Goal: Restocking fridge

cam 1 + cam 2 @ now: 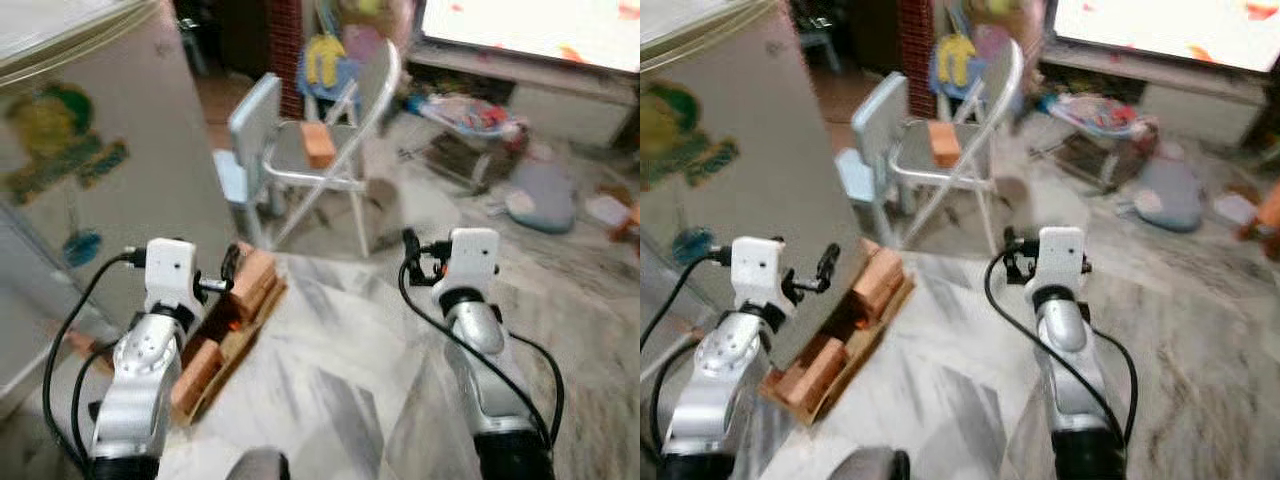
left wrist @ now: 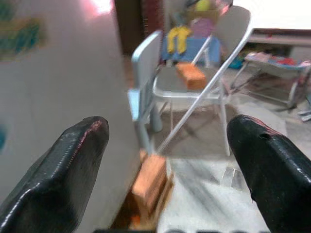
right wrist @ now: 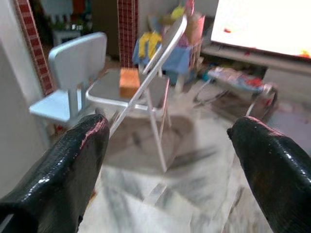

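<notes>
**Both my grippers open, the brick on the chair ahead**

My left gripper (image 2: 167, 160) is open wide and holds nothing. In my left wrist view its two black fingers (image 2: 63, 174) stand far apart at the lower corners of the frame. My right gripper (image 3: 165, 160) is open wide too, and empty. Its fingers (image 3: 63, 165) also sit low in the frame with a big gap between them.

From my head, my left arm (image 1: 150, 350) comes up from the lower left of the frame and my right arm (image 1: 480, 340) from the lower right. Both are raised in front of me over the marble floor (image 1: 340, 340).

Just beside my left arm is the fridge (image 1: 90, 170), a big pale wall at the upper left of the frame, with blurry stickers (image 1: 60, 140) on it. At its foot, in the lower left, lie some orange bricks (image 1: 250, 280) on a board (image 1: 245, 335).

Farther on, near the top middle, stands a folding chair (image 1: 340, 150). An orange brick (image 1: 318, 143) rests on its seat, well away from both grippers. A small blue chair (image 1: 245, 140) stands just beside the folding chair, between it and the fridge.

At the upper right is a bright screen (image 1: 530, 25) on a low stand (image 1: 560, 95). Toys and a grey cushion (image 1: 540, 195) lie on the floor below it. The pictures are a bit blurry.
</notes>
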`<state>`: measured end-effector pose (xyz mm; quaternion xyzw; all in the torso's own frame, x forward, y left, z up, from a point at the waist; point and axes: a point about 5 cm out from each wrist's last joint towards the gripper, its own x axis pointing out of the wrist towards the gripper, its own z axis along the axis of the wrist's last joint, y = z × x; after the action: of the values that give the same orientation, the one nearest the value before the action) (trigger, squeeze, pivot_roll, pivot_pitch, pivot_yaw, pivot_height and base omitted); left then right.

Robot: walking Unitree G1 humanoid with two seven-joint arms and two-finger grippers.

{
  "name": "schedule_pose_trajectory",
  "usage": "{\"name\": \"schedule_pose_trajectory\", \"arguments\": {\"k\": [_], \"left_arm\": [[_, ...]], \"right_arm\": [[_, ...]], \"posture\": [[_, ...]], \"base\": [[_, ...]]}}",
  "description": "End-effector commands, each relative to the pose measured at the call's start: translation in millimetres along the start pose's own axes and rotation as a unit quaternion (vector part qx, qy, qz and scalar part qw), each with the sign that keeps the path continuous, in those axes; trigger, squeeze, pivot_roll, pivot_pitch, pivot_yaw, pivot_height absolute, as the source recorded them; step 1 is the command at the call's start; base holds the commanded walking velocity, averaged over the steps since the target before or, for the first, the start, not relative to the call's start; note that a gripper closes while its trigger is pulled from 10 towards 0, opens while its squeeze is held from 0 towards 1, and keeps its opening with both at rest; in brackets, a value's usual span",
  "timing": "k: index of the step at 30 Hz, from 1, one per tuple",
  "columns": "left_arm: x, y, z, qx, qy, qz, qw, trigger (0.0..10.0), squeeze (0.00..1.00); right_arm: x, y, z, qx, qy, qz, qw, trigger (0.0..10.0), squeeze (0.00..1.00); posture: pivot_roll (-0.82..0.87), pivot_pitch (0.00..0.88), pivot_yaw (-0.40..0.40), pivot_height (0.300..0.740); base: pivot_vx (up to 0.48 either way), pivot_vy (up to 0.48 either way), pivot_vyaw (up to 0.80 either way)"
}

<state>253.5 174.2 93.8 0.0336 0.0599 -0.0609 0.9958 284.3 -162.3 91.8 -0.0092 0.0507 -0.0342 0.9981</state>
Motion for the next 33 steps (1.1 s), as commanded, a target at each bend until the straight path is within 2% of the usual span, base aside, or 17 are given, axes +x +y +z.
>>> {"name": "schedule_pose_trajectory", "arguments": {"k": [1, 5, 10, 14, 18, 21, 25, 33], "left_arm": [[-1.1, 6.2, -4, 0.010, 0.011, 0.014, 1.000, 10.0, 0.00], [2.6, 12.6, 2, 0.051, -0.004, 0.030, 0.998, 10.0, 0.00], [1.8, 21.6, -1, 0.074, 0.003, 0.049, 0.996, 10.0, 0.00], [-1.6, 29.7, -9, 0.072, 0.020, 0.060, 0.995, 10.0, 0.00], [-8.1, 34.3, -20, 0.071, 0.042, 0.061, 0.995, 10.0, 0.00], [-11.5, 39.5, -23, 0.069, 0.049, 0.065, 0.994, 10.0, 0.00], [-8.9, 44.8, -20, 0.078, 0.046, 0.069, 0.994, 10.0, 0.00], [-3.3, 49.4, -16, 0.090, 0.036, 0.055, 0.994, 10.0, 0.00]], "right_arm": [[1.1, -0.4, -3, 0.006, 0.010, 0.000, 1.000, 10.0, 0.00], [5.6, 2.8, 3, 0.001, 0.001, 0.011, 1.000, 10.0, 0.00], [11.6, 9.1, 8, 0.003, -0.010, 0.018, 1.000, 10.0, 0.00], [12.4, 14.5, 11, 0.008, -0.018, 0.029, 0.999, 10.0, 0.00], [8.5, 10.2, 6, 0.020, -0.012, 0.014, 1.000, 10.0, 0.00], [5.8, 6.8, 2, 0.013, -0.005, 0.007, 1.000, 10.0, 0.00], [6.6, 0.9, 2, 0.016, -0.003, -0.006, 1.000, 10.0, 0.00], [10.8, 1.2, 9, 0.015, -0.009, -0.003, 1.000, 10.0, 0.00]], "posture": [[0.15, 0.000, -0.043, 0.740], [0.17, 0.000, -0.044, 0.740], [0.18, 0.000, -0.044, 0.740], [0.19, 0.000, -0.049, 0.740], [0.18, 0.000, -0.044, 0.740], [0.18, 0.000, -0.041, 0.740], [0.17, 0.000, -0.041, 0.740], [0.16, 0.001, -0.047, 0.740]], "base": [[0.000, 0.000, 0.80], [0.000, 0.000, 0.80], [0.000, 0.000, 0.80], [0.000, 0.000, 0.76], [0.000, 0.000, 0.00], [0.000, 0.114, 0.00], [0.000, 0.459, 0.00], [0.000, 0.480, 0.00]]}}
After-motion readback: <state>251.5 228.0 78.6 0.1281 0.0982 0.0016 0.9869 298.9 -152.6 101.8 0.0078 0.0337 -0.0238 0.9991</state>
